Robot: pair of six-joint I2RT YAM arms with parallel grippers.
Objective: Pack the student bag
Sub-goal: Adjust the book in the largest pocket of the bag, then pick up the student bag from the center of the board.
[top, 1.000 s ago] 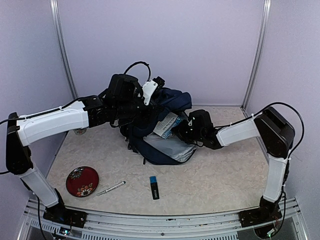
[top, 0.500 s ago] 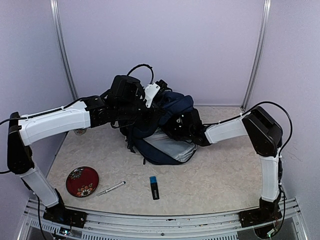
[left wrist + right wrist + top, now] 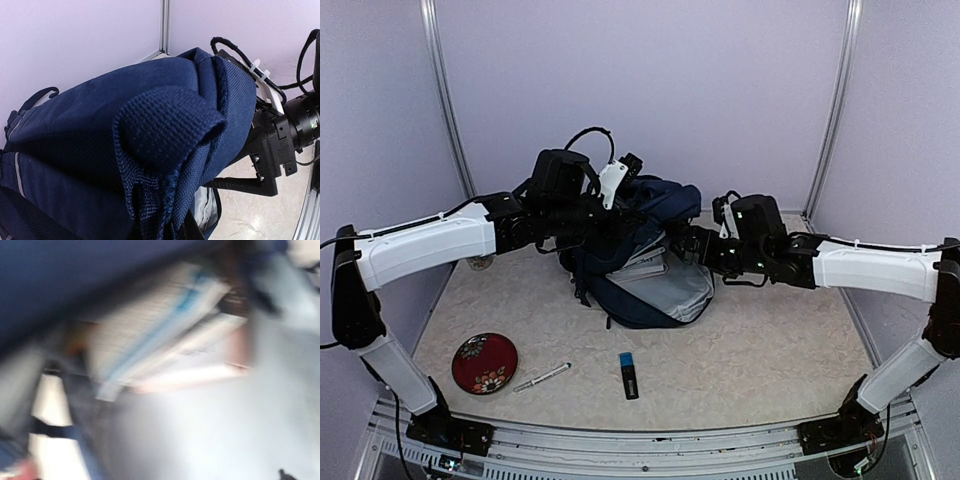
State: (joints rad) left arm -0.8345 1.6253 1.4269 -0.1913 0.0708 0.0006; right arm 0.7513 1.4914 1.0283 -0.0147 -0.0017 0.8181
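The student bag is lying at the far middle of the bench, its mouth gaping toward the right. The left claw is pinching a fold of the navy flap and holding it lifted, so the grey lining is showing underneath. The right claw is sitting right at that mouth. It is spread wide, though its own view is smeared. The smeared view is showing a white booklet with a blue stripe lying under the navy cloth, so the step in hand is probably seating paper goods inside. Doing it well is depending on the left arm holding the flap high and taut, and on any retreat by the right claw going straight and level, without dragging the booklet or snagging the lining. A pen, a black stick with a blue end and a red dish are waiting at the near left, well apart from the bag.
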